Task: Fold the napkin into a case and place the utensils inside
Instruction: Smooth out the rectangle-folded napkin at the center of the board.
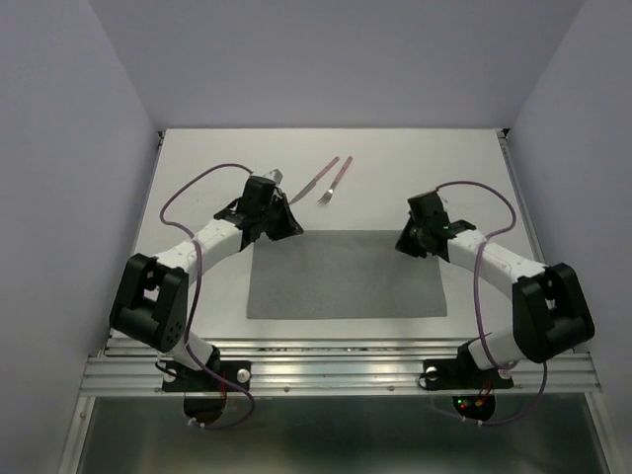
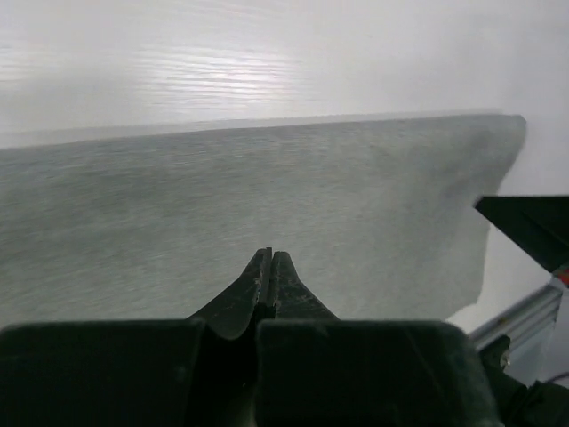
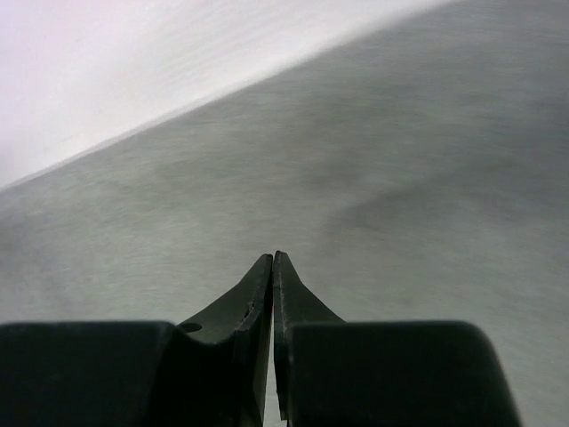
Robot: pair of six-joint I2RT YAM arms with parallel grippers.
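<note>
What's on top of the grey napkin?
Only the shut left gripper and right gripper, at the napkin's far corners, which they hide from above. The knife and fork lie beyond it, on the table.

White arms (image 1: 202,242), blk joints (image 1: 148,296), purple cables (image 1: 233,166)
</note>
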